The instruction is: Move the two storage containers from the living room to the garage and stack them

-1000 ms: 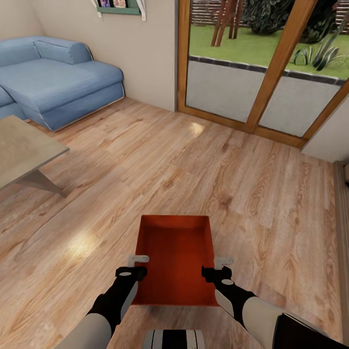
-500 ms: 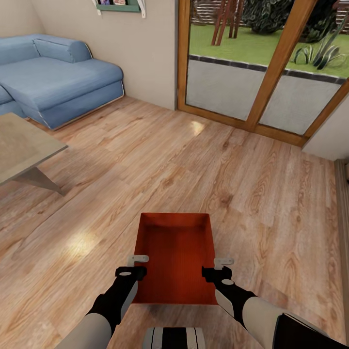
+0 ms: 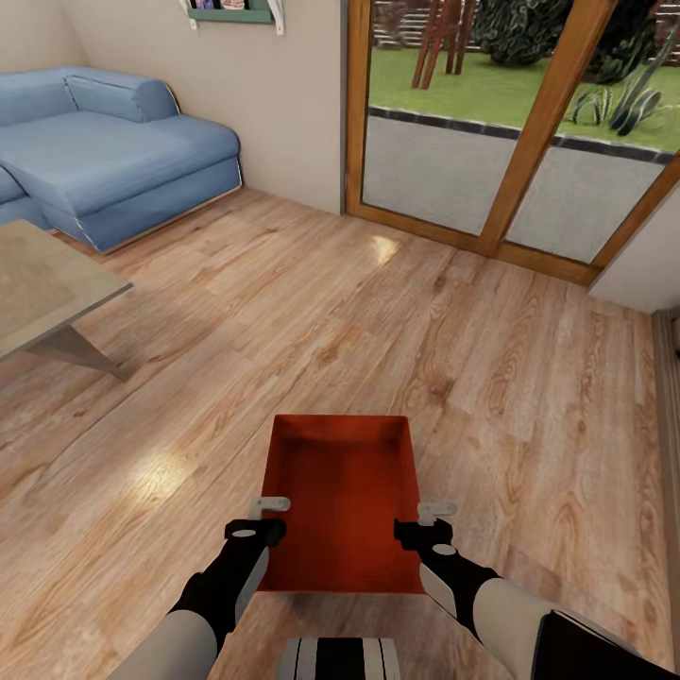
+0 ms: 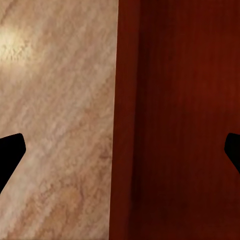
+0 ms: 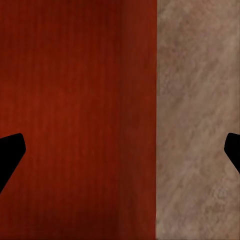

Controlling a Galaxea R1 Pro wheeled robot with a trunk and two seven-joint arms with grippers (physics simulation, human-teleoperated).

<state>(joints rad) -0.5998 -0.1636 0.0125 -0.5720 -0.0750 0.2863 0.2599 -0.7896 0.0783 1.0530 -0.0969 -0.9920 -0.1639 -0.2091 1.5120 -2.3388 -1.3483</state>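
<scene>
The orange-red storage container (image 3: 342, 502) sits between the 2 tools above the light wood plank floor (image 3: 397, 331) of the living room, open side up. The left tool (image 3: 267, 518) straddles its left wall and the right tool (image 3: 422, 522) its right wall. In each wrist view the 2 dark fingertips (image 4: 11, 152) stand wide apart with a container wall running between them, one fingertip over the red interior, the other over the planks; whether they press the wall I cannot tell. Far ahead of the left tool stand a blue sofa (image 3: 113, 151) and a grey surface (image 3: 38, 293); ahead of the right tool, wood-framed glass doors (image 3: 510, 132).
</scene>
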